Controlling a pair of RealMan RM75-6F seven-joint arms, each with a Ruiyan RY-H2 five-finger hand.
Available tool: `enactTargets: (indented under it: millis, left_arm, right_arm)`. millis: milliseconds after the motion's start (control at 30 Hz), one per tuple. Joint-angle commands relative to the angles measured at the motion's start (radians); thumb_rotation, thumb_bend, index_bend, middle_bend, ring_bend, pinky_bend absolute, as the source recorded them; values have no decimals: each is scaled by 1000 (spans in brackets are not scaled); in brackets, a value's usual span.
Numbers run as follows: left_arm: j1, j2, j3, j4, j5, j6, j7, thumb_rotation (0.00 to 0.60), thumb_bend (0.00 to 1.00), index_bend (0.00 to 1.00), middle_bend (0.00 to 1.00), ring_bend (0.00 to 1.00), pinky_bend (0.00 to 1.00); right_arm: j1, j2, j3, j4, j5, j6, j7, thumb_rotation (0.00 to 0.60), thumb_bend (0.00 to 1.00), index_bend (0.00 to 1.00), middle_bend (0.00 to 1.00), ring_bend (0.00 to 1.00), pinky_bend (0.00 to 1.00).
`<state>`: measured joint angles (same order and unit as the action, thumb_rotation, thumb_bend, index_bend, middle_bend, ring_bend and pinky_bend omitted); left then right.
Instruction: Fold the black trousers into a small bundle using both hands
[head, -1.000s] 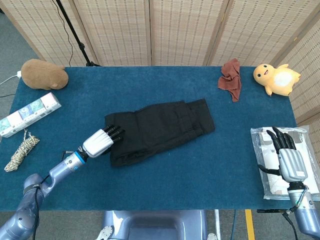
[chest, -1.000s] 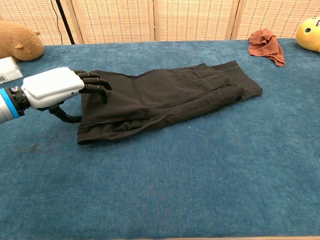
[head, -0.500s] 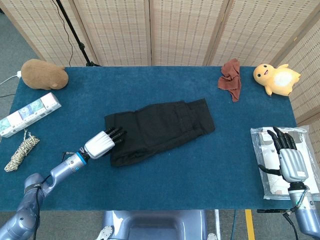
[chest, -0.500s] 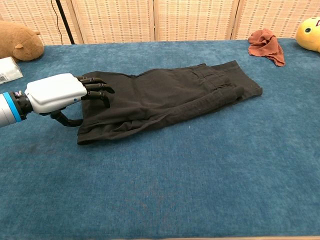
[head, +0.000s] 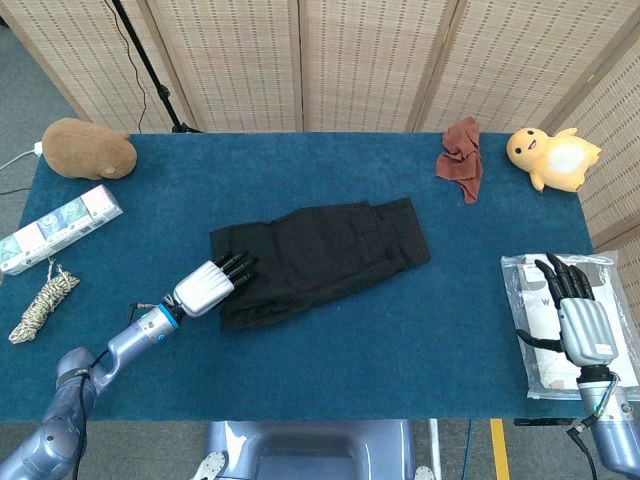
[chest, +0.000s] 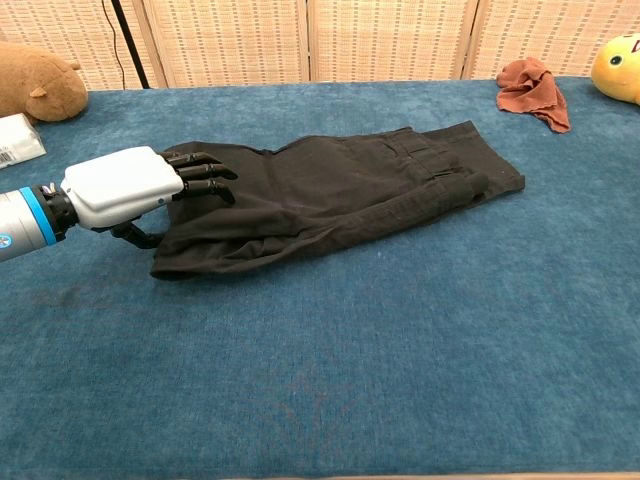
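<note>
The black trousers (head: 320, 255) lie folded lengthwise in the middle of the blue table, running from near left to far right (chest: 340, 190). My left hand (head: 210, 285) is at their left end. Its fingers lie on top of the cloth and its thumb is tucked under the edge, pinching that end (chest: 130, 185). The cloth's near left corner is slightly raised and rounded. My right hand (head: 578, 315) rests far off at the table's right edge, fingers spread, holding nothing. The chest view does not show it.
A clear plastic bag (head: 535, 365) lies under my right hand. A brown plush (head: 88, 148), a tissue pack (head: 60, 225) and a rope coil (head: 45, 300) sit at the left. A reddish cloth (head: 462, 155) and a yellow duck plush (head: 548, 155) are at the back right.
My left hand has slid a little toward the front and right along the trousers' left end, and the cloth's near left corner has bunched up. The right hand has not moved.
</note>
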<state>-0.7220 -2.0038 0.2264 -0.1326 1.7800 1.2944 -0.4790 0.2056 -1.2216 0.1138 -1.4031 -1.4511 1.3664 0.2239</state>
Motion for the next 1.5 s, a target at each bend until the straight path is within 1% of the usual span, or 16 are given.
enactTargets:
  millis: [33,100,167,267,500,600,733,833,933,1033,1100,1133,1200,1300,1433,1500]
  left_arm:
    - [0,0,1,-1,1,4,-2,600,665,244,111,75,228]
    - [-1,0,0,-1,0,8,-2,600,741,269,130,94,228]
    - [-1,1,-2,-1,-1,25,-4,600,777,306,163,126,237]
    - [-2,1,-4,2,-2,37,-5,600,800,369,221,190,275]
    - [-6,4,-9,2,-8,39,-6,600,803,489,328,288,350]
    - [-5,5,-10,3,-9,40,-2,600,797,506,341,307,371]
    - [-2,9,-6,4,-4,50,-4,600,792,501,340,300,375]
    - [2,14,-4,7,-3,61,-5,600,774,454,317,259,367]
    - [6,22,0,8,1,63,-12,600,722,378,266,199,317]
    - [8,41,16,5,14,42,-35,600,619,258,139,100,224]
    - [10,53,23,6,20,41,-37,600,536,139,29,26,153]
    - [11,61,27,6,24,42,-38,600,512,103,9,12,137]
    - [12,70,31,5,27,43,-38,600,451,26,0,0,107]
    - [18,89,40,4,35,52,-37,600,405,0,0,0,100]
    - [23,97,40,7,35,54,-25,600,400,0,0,0,100]
    - [26,96,41,7,34,36,-23,600,400,0,0,0,100]
  right_arm:
    - [-1,1,1,-2,-1,3,1,600,0,0,0,0,0]
    - [-1,2,1,-4,-1,4,2,600,0,0,0,0,0]
    - [-2,3,1,-5,-1,5,2,600,0,0,0,0,0]
    - [-2,2,2,-4,1,4,-1,600,0,0,0,0,0]
    - [-1,-19,9,18,11,18,-73,600,0,0,0,0,0]
    - [-2,-26,10,20,9,24,-84,600,0,0,0,0,0]
    - [-3,-25,11,17,12,24,-82,600,0,0,0,0,0]
    - [-2,-24,11,14,13,22,-80,600,0,0,0,0,0]
    - [-2,-24,10,13,10,21,-77,600,0,0,0,0,0]
    - [-2,-22,10,11,9,22,-75,600,0,0,0,0,0]
    - [-2,-22,10,10,9,22,-75,600,0,0,0,0,0]
    - [-2,-21,10,8,9,21,-73,600,0,0,0,0,0]
    - [-2,-21,10,8,9,21,-74,600,0,0,0,0,0]
    - [-2,-21,10,5,9,19,-71,600,0,0,0,0,0]
    - [-2,-20,10,3,10,19,-72,600,0,0,0,0,0]
    - [-1,-19,10,1,9,19,-72,600,0,0,0,0,0]
